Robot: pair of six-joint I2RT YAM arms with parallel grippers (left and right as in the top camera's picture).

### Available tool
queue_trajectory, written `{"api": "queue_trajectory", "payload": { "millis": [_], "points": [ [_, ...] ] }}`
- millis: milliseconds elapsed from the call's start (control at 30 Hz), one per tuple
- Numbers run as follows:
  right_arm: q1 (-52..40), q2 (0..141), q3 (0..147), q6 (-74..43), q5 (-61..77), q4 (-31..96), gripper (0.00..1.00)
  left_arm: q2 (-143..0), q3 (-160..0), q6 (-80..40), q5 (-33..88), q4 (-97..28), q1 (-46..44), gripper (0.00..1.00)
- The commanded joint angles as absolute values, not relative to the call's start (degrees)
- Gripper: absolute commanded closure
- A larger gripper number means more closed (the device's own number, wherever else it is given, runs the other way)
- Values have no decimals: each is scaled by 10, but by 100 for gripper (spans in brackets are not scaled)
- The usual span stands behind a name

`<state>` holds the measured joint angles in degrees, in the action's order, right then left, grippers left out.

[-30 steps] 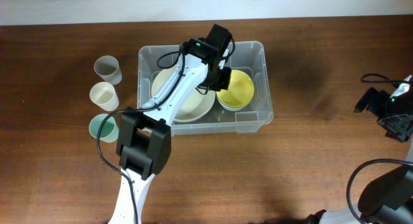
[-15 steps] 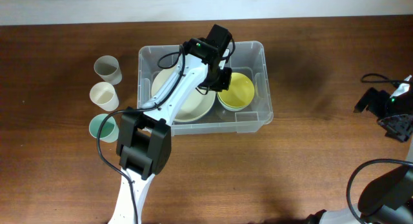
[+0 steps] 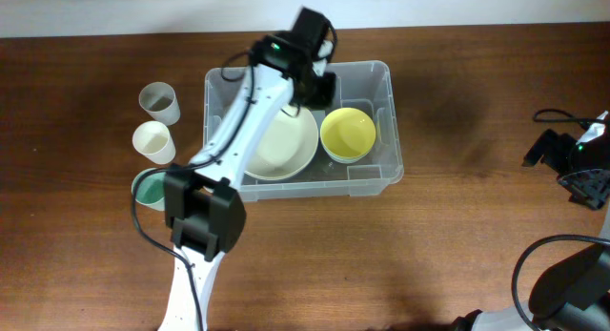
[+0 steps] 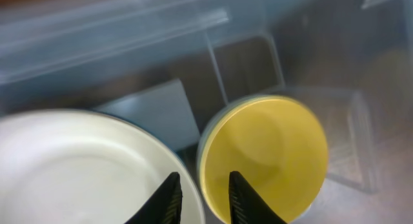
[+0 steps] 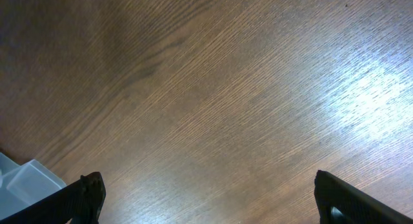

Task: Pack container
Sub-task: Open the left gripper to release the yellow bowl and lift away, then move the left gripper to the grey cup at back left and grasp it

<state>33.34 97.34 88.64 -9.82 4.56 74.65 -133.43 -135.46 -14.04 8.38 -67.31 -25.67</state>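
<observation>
The clear plastic container (image 3: pixel 379 182) stands mid-table. Inside it sit a large cream bowl (image 3: pixel 284 148) on the left and a yellow bowl (image 3: pixel 348 134) on the right. My left gripper (image 3: pixel 321 89) hangs above the container's far side, open and empty. In the left wrist view its fingers (image 4: pixel 204 197) straddle the gap between the cream bowl (image 4: pixel 77 166) and the yellow bowl (image 4: pixel 271 150), with the container's wall (image 4: pixel 129 37) behind. My right gripper (image 3: pixel 581 174) is wide open over bare table at the far right; its fingers (image 5: pixel 213 198) hold nothing.
Three cups stand left of the container: a grey one (image 3: pixel 160 102), a cream one (image 3: pixel 154 140) and a green one (image 3: pixel 151 188) partly under the left arm. A corner of the container (image 5: pixel 26 182) shows in the right wrist view.
My left gripper has drawn up and back from the yellow bowl's left rim toward the container's far wall. The yellow bowl now shows whole. The right arm has not moved.
</observation>
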Motion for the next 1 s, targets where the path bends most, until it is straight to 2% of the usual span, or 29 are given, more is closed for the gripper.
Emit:
{"api": "queue_trajectory", "payload": {
  "millis": [0,33,67,133,167,233,300,333,500,667,967],
  "points": [
    [334,969,884,-94,47,745,1,-1334,-1397,-131,81,-688,-227,72],
    [334,969,884,-94,47,745,1,-1334,-1404,-131,74,-692,-221,71],
    [334,969,884,-94,47,745,1,-1334,-1416,-131,58,-698,-213,66],
    [334,969,884,-95,47,745,1,-1334,-1439,-131,33,-711,-196,45],
    [334,969,884,-95,47,745,1,-1334,-1453,-131,24,-720,-186,39],
    [334,969,884,-95,47,745,1,-1334,-1489,-132,3,-744,-162,16],
    [334,969,884,-94,47,745,1,-1334,-1527,-132,-11,-771,-135,13],
    [334,969,884,-95,47,745,1,-1334,-1551,-132,-15,-788,-117,1],
    [334,969,884,-95,47,745,1,-1334,-1637,-165,-15,-878,-15,1],
    [334,969,884,-95,47,745,1,-1343,-1639,-143,-14,-916,73,1],
    [334,969,884,-94,47,745,1,-1406,-1621,-134,-13,-908,120,1]
  ]
}}
